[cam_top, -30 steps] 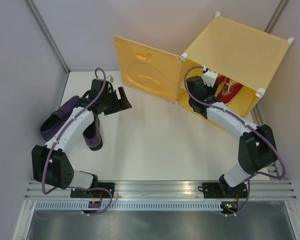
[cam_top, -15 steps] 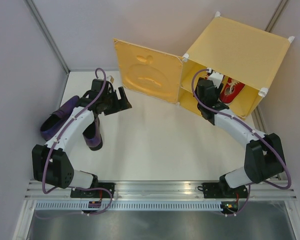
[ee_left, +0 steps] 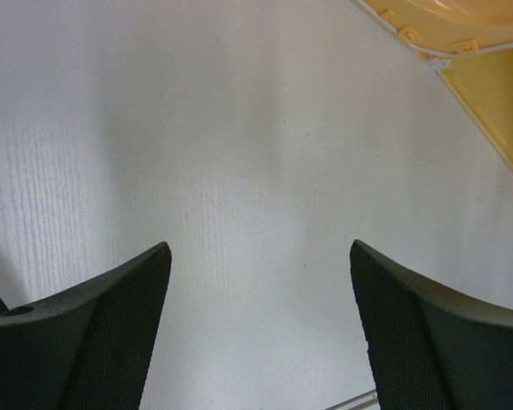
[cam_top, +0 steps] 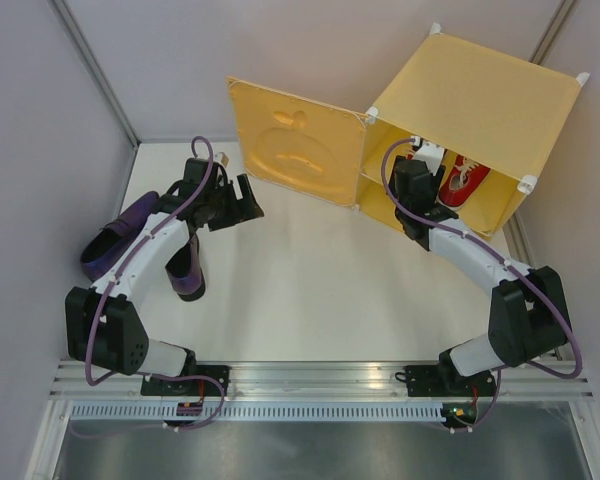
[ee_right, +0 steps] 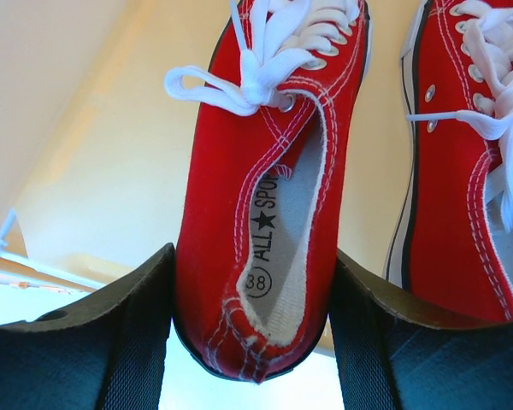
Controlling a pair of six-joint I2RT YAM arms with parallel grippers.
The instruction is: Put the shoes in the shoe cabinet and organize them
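Observation:
My right gripper (ee_right: pixel 252 316) is shut on the heel of a red sneaker (ee_right: pixel 265 188) with white laces, its fingers (ee_right: pixel 111 342) pressing both sides. A second red sneaker (ee_right: pixel 462 213) lies just to its right. Both are inside the yellow shoe cabinet (cam_top: pixel 480 90), where my right gripper (cam_top: pixel 427 165) reaches through the opening beside a red sneaker (cam_top: pixel 463 178). I cannot tell which level they are on. The apple-embossed door (cam_top: pixel 290 140) stands open. Two dark purple loafers (cam_top: pixel 120 235) (cam_top: pixel 187 270) lie at the left. My left gripper (cam_top: pixel 248 200) hangs open and empty over bare table (ee_left: pixel 261 333).
Grey walls close in the table on the left, back and right. The open door juts out between the two arms, and its lower corner (ee_left: pixel 462 17) shows in the left wrist view. A metal rail (cam_top: pixel 320 375) runs along the near edge.
My right arm has shifted a little to the right, most of it in the first half second. The left arm has not moved.

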